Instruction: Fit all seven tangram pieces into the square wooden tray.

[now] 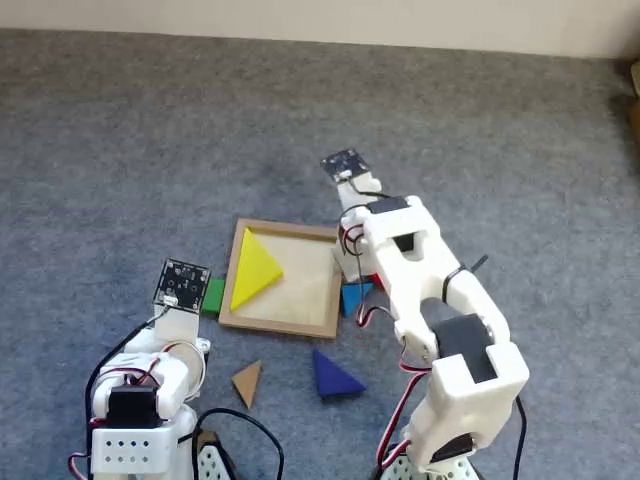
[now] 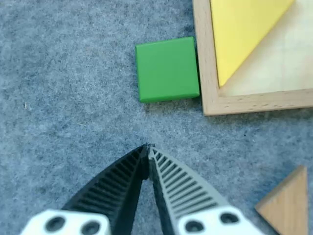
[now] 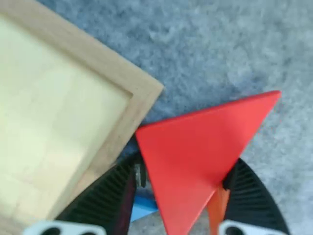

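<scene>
Tray: we saw one square wooden tray [image 1: 278, 326] on the grey carpet [image 1: 120, 150].
Pieces: we counted seven, with one in the tray, none gripped and six on the carpet.
In tray: one yellow triangle [image 1: 255, 268], toward the left rim.
On carpet: a green square [image 2: 167, 69] just beside the tray's left rim. A tan triangle [image 1: 247, 380] and a dark blue triangle [image 1: 333, 376] lay near its front rim. A light blue piece [image 1: 353, 298] and an orange piece [image 3: 219, 205] lay by its right rim.
Right gripper [image 3: 186, 196]: closing around the red triangle [image 3: 200, 147], just outside a tray corner.
Left gripper [image 2: 148, 148]: jaws pressed together and empty, near the green square.
</scene>
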Motion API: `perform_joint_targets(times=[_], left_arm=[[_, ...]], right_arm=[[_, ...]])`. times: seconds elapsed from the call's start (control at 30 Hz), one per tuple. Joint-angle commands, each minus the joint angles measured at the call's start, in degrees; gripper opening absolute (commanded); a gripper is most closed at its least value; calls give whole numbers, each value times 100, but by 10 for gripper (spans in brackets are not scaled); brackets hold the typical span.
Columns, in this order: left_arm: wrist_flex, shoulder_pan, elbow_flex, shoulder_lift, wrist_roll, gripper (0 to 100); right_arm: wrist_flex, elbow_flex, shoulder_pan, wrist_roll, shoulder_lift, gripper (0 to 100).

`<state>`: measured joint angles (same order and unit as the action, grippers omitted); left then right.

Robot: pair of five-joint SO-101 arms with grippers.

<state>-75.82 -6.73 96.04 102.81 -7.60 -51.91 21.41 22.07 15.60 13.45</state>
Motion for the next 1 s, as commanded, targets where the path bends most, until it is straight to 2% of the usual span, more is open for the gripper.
perform_joint_targets(times=[0.0,0.27,0.53,0.97], left_arm=[[-26,-75,119,207,-9,6],[-26,-75,119,207,-9,6],[-26,-75,119,207,-9,6],[-26,-75,119,207,-9,6]], right_arm=[[40,-110,-145,211,31,187],[48,-127,-295,378,-13,163],[57,-84,-277,431,-875,162],[48,-66,-312,422,-945,148]])
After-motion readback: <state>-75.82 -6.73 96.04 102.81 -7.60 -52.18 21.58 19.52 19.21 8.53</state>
